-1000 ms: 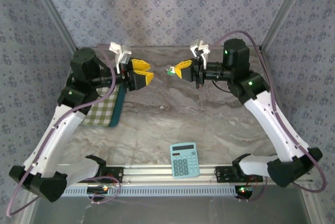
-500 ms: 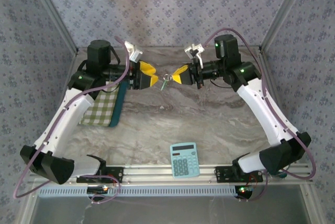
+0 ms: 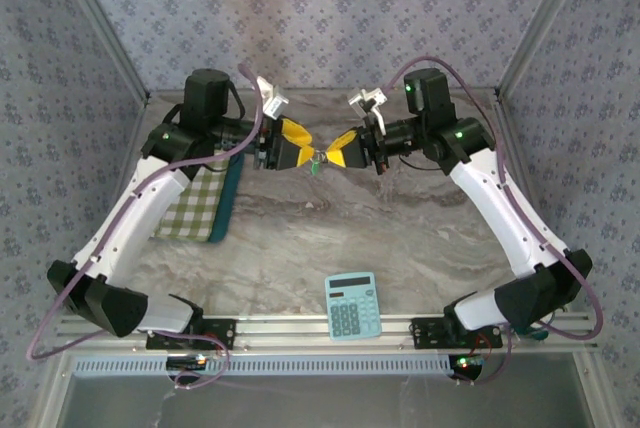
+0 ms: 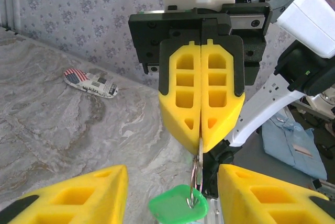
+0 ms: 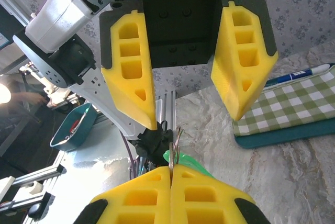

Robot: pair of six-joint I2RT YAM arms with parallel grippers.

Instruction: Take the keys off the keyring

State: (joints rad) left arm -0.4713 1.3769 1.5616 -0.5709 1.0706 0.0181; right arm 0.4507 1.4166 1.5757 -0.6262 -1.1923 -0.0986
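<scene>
A grey marbled desk is seen from above, with a light blue pocket calculator laid flat at its near edge. A green-and-white checked cloth with a teal border is spread on the desk beyond the calculator and well to its left. A blue pen is seen lying along the edge of that cloth in the right wrist view.

Beyond the calculator and slightly to its left, the two arms are brought tip to tip above the desk. The left gripper, with yellow foam fingers, is held with its fingers well apart, and nothing is clamped by it. The right gripper, of the same yellow foam, is pressed fully together on a thin metal keyring, which hangs from its tips.

A small oblong object printed with stars and stripes is seen on the desk near the patterned wall. Its place relative to the calculator cannot be told.

The keys, seen as a small bright green piece, are hung on the keyring just below the right gripper's tips. They are placed between the parted fingers of the left gripper, off the desk. No contact with either finger can be made out.
</scene>
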